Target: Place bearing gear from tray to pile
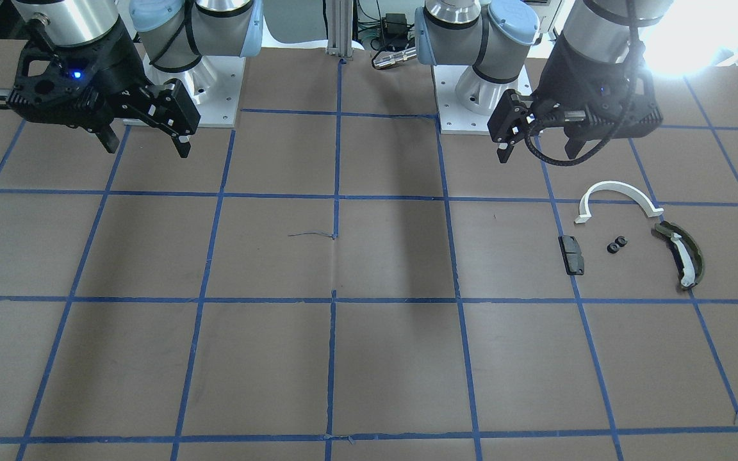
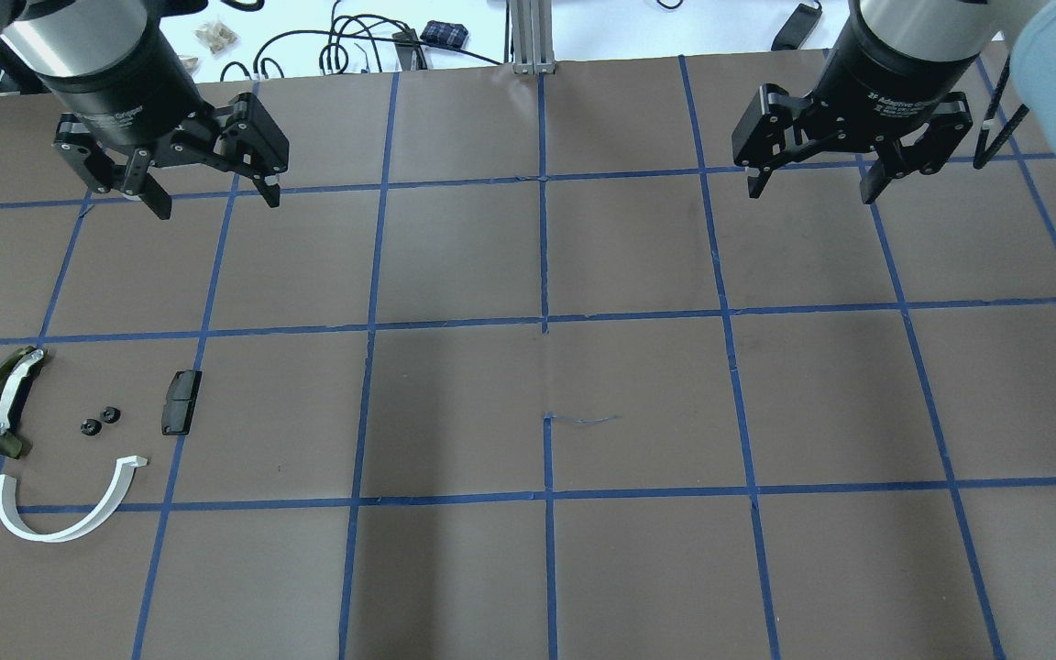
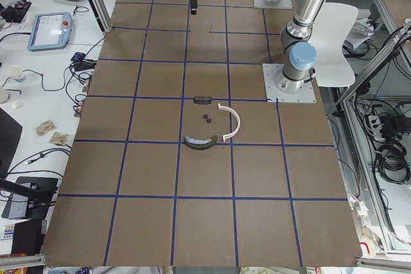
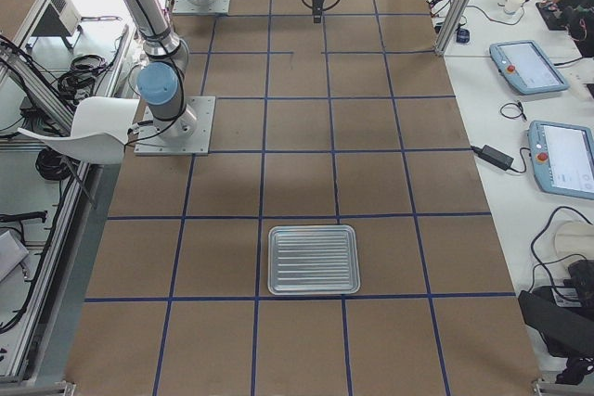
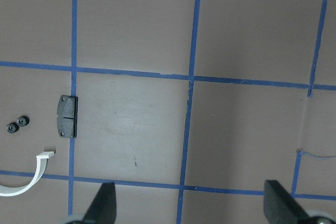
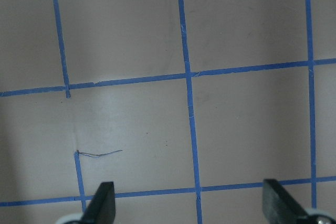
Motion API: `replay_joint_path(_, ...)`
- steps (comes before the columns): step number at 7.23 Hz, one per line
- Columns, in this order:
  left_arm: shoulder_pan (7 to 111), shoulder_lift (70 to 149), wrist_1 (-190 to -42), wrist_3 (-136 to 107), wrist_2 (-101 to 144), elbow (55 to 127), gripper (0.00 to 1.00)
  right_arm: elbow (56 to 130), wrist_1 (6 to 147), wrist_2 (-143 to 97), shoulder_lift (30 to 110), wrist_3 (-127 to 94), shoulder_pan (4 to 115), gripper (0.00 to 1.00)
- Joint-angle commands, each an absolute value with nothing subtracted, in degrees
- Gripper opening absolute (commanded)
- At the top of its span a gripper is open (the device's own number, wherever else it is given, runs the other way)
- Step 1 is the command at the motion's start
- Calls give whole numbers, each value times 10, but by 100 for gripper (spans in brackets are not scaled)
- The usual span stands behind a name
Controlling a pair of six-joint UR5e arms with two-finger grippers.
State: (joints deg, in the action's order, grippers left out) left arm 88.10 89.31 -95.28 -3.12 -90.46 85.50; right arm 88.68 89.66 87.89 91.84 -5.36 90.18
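The pile lies on the brown table on my left side: a white half-ring arc (image 2: pixel 65 509), an olive-green curved piece with a white strip (image 2: pixel 4 403), a small black rectangular block (image 2: pixel 181 401) and two small black bearing gears (image 2: pixel 99 422). The gears also show in the front view (image 1: pixel 617 244) and the left wrist view (image 5: pixel 17 125). The silver ribbed tray (image 4: pixel 314 259) shows only in the right side view and looks empty. My left gripper (image 2: pixel 214 203) hangs open and empty above the table, beside the pile. My right gripper (image 2: pixel 812 192) is open and empty too.
Blue tape lines grid the table (image 2: pixel 546 394). The arm bases (image 1: pixel 471 96) stand on the robot's edge. A short loose thread (image 2: pixel 583 420) lies near the table's middle. Cables and tablets lie beyond the far edge.
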Motion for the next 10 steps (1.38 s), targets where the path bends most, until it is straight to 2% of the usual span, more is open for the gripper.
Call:
replay_joint_path(1, 876, 882, -963, 1, -895, 866, 100, 887, 897, 879, 918, -54, 902, 100)
replay_joint_path(2, 875, 880, -964, 53, -896, 866, 100, 887, 897, 879, 918, -54, 902, 100)
replay_joint_path(10, 872, 888, -967, -1, -896, 849, 100, 885, 897, 877, 918, -54, 902, 100)
